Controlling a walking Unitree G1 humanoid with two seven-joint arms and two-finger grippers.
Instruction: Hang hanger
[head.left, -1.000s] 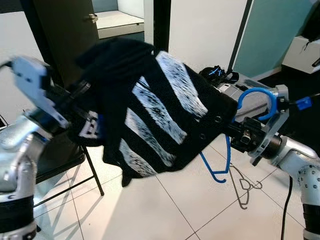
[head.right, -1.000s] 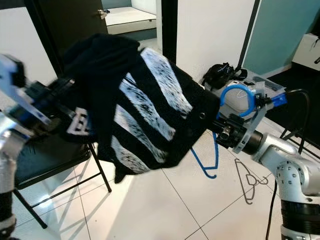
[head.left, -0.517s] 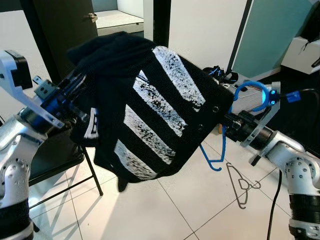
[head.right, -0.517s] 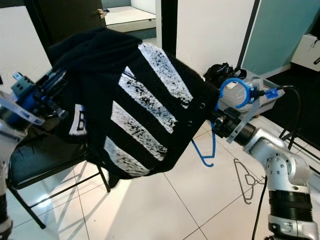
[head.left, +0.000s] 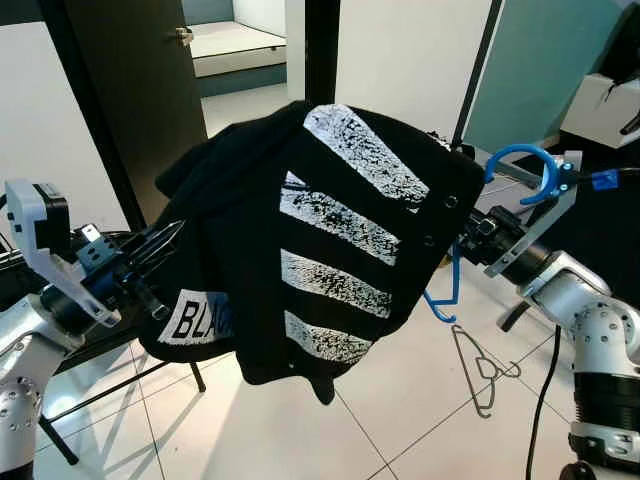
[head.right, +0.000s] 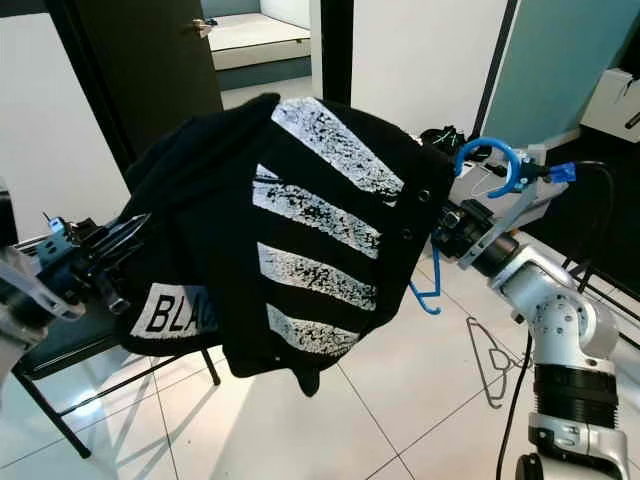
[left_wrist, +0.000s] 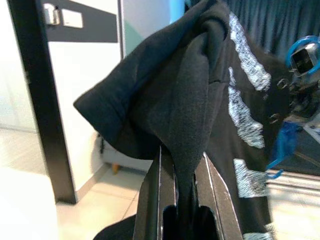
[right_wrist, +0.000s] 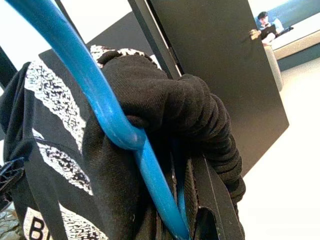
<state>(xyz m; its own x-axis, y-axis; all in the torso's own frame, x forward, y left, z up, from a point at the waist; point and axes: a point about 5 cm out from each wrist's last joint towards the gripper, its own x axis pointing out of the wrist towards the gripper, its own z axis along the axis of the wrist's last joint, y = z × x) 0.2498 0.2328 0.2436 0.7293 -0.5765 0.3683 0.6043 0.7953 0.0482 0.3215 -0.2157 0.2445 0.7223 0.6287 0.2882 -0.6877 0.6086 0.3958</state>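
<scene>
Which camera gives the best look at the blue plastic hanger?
The right wrist view: the blue plastic hanger runs large and sharp against the black striped garment. The eye views show its hook; the left wrist view, a blur.

White tile floor (head.left: 300, 430); black folding chair (head.right: 60, 345) + wire hanger (head.left: 485, 372) on it.

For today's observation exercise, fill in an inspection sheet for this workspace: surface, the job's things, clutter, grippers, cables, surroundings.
Surface: white tiled floor.
Job's things: blue hanger inside a black striped garment held in the air between both arms.
Clutter: a spare wire hanger lying on the floor.
Grippers: left gripper shut on the garment; right gripper shut on the hanger and cloth.
Cables: black cable hanging beside the right arm.
Surroundings: folding chair, dark door, white wall.
</scene>
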